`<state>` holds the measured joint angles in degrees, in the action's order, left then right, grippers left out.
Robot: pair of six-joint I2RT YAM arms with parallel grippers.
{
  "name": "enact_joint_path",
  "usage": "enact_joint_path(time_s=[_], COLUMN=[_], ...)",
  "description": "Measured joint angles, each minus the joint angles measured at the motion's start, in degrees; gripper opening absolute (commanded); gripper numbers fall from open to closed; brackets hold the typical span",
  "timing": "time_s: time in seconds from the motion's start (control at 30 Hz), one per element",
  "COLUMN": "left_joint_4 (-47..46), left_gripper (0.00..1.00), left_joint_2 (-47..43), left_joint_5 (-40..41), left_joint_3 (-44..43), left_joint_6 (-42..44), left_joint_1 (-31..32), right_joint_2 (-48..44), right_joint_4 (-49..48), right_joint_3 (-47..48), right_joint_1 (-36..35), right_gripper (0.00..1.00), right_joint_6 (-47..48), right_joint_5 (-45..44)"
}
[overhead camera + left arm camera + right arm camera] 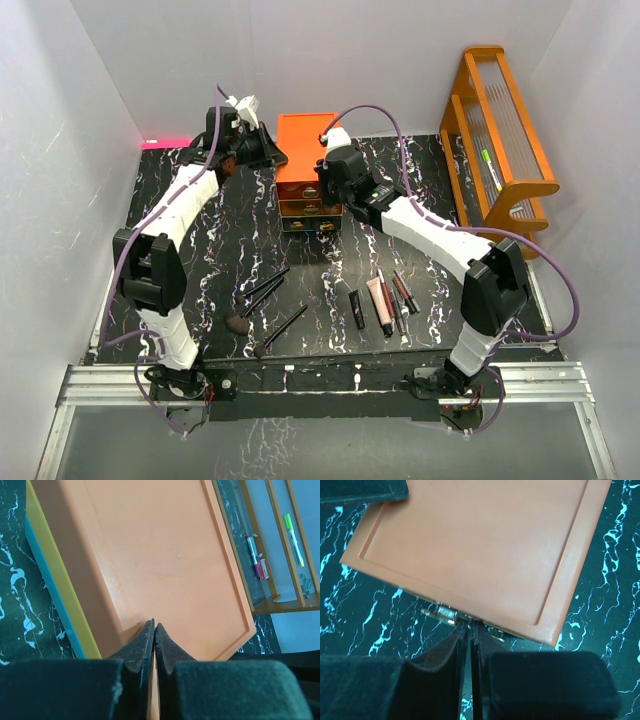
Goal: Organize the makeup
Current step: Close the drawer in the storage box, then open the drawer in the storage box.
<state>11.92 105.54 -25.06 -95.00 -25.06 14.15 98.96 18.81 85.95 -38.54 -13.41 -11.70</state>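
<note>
The makeup lies on the black marble table (pixel 200 250) at the front. Long black brushes (pixel 265 290) lie left of centre, one more (pixel 283 328) nearer. A dark tube (pixel 357 309), a pink tube (pixel 379 303) and thin sticks (pixel 405 293) lie to the right. The orange drawer chest (pixel 308 150) stands at the back. My left gripper (pixel 266 152) is shut, tips (pixel 155 627) against the chest's top left edge. My right gripper (pixel 324 188) is at the chest's front, jaws nearly shut at a brass drawer handle (pixel 442 614) under the top's edge. The compact, palettes and sponge are out of view.
An orange wooden rack (pixel 500 130) stands at the back right. In the left wrist view it (pixel 280 597) holds a green marker (pixel 292 537) and a pink-tipped stick (pixel 256 560). White walls close in the table on three sides.
</note>
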Motion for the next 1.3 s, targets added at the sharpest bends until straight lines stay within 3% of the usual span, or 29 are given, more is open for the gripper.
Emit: enact_joint_path(time_s=[0.1, 0.3, 0.5, 0.63, 0.83, 1.3], left_joint_4=[0.44, 1.92, 3.04, 5.81, 12.79, 17.79], left_gripper=[0.18, 0.39, 0.66, 0.70, 0.73, 0.73], left_joint_2=[-2.64, -15.02, -40.24, -59.65, -76.28, -78.71], left_joint_5=[1.07, 5.40, 12.15, 17.92, 26.32, 32.57], left_joint_3=[2.25, 11.63, 26.82, 37.55, 47.01, 54.82], left_joint_6=[0.07, -0.13, -0.83, -1.77, -3.06, -5.20], left_joint_1=[0.00, -0.11, -0.15, -0.15, -0.15, -0.15], right_joint_2=[-2.97, -16.02, -24.76, -25.70, -23.41, -10.27], right_joint_4=[-1.84, -4.81, -8.07, -10.03, -11.72, -19.52], right_joint_3=[-3.48, -13.29, -18.25, -23.69, -30.99, -29.49], right_joint_1=[0.04, 0.04, -0.39, -1.60, -4.57, -10.10], right_gripper=[0.19, 0.43, 0.59, 0.61, 0.64, 0.71], right_joint_6=[0.28, -0.42, -3.28, -5.84, -9.77, -16.06], right_joint_5=[2.29, 7.43, 10.84, 10.58, 7.04, -8.24])
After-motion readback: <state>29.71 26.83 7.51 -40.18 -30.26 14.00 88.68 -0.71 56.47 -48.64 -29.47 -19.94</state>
